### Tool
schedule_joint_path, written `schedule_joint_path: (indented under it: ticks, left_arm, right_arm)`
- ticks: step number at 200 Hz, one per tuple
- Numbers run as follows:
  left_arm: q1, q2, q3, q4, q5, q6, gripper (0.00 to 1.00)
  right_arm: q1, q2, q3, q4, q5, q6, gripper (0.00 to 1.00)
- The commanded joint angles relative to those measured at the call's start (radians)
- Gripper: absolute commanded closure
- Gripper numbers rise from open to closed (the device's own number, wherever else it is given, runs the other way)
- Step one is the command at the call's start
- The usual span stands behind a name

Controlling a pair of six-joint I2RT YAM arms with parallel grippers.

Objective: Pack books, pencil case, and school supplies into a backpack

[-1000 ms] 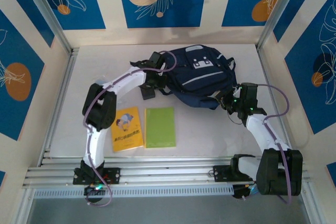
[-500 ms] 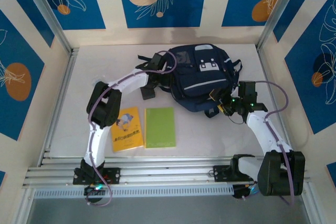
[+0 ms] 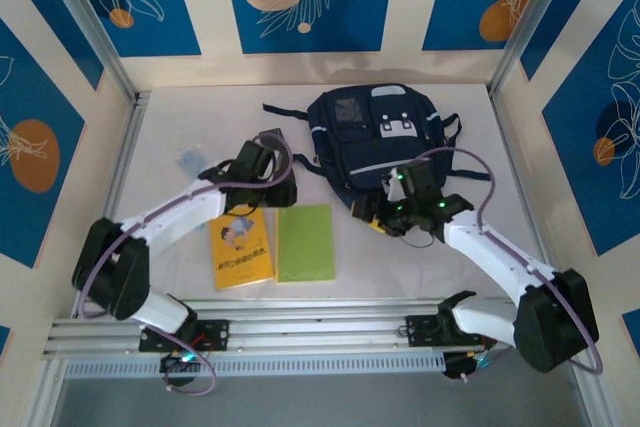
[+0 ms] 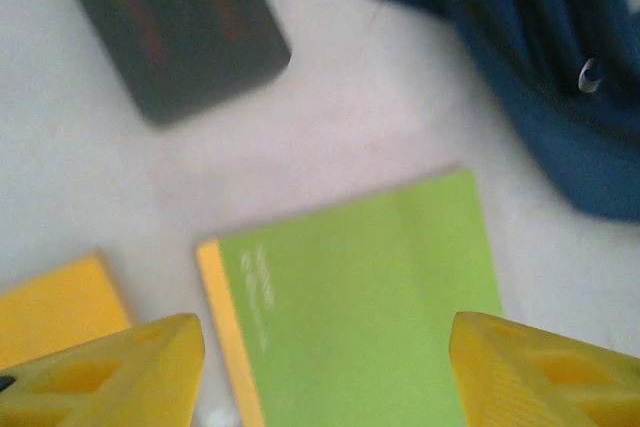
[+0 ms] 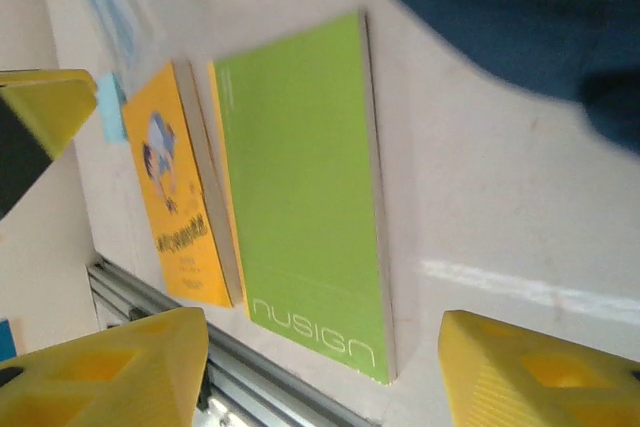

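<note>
Top external view: backpack behind green book.
Left gripper: jaws apart, empty, near green book.
Right gripper: jaws apart, empty.

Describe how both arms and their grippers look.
The left arm and right arm both have white links, black joint housings and a loose purple cable. The left gripper and right gripper each carry two blocky yellow fingers with hollow cut-outs.

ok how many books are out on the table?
2. Yellow book flat on the table; green book flat beside it, on its right, nearer the backpack. The backpack could hide more.
</note>
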Motion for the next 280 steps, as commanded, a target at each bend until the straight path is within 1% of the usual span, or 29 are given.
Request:
schedule_joint_path:
  ticks: [1, 19, 35, 39, 64, 92, 129, 177, 199, 237, 280]
  left_arm:
    - [-0.032, -0.073, -0.102, 0.008, 0.038, -0.090, 0.39]
    - [-0.067, -0.113, -0.176, 0.062, 0.047, -0.138, 0.44]
    - [-0.100, -0.118, -0.234, 0.134, 0.046, -0.167, 0.49]
    - [-0.107, -0.114, -0.243, 0.145, 0.045, -0.172, 0.50]
    - [-0.134, -0.069, -0.267, 0.183, 0.032, -0.192, 0.53]
    - [-0.147, -0.019, -0.293, 0.223, 0.017, -0.201, 0.57]
    - [-0.147, 0.036, -0.318, 0.241, 0.018, -0.207, 0.59]
    - [-0.150, 0.072, -0.336, 0.265, 0.028, -0.220, 0.63]
    - [-0.150, 0.071, -0.336, 0.262, 0.026, -0.220, 0.63]
    - [-0.150, 0.063, -0.335, 0.250, 0.017, -0.221, 0.63]
    - [-0.151, 0.060, -0.324, 0.236, 0.012, -0.222, 0.62]
  right_arm:
    - [0.062, 0.074, -0.040, 0.102, 0.065, 0.054, 0.44]
    - [0.113, 0.146, -0.039, 0.146, 0.097, 0.055, 0.49]
    - [0.150, 0.211, -0.040, 0.192, 0.122, 0.060, 0.60]
    - [0.156, 0.228, -0.041, 0.207, 0.123, 0.062, 0.61]
    - [0.194, 0.315, -0.029, 0.273, 0.122, 0.086, 0.63]
    - [0.245, 0.393, 0.010, 0.266, 0.173, 0.092, 0.64]
    - [0.288, 0.452, 0.047, 0.278, 0.174, 0.102, 0.65]
    - [0.322, 0.477, 0.100, 0.262, 0.158, 0.108, 0.68]
    - [0.322, 0.438, 0.116, 0.235, 0.147, 0.109, 0.70]
    - [0.319, 0.345, 0.132, 0.172, 0.171, 0.088, 0.73]
    - [0.316, 0.357, 0.138, 0.168, 0.151, 0.091, 0.78]
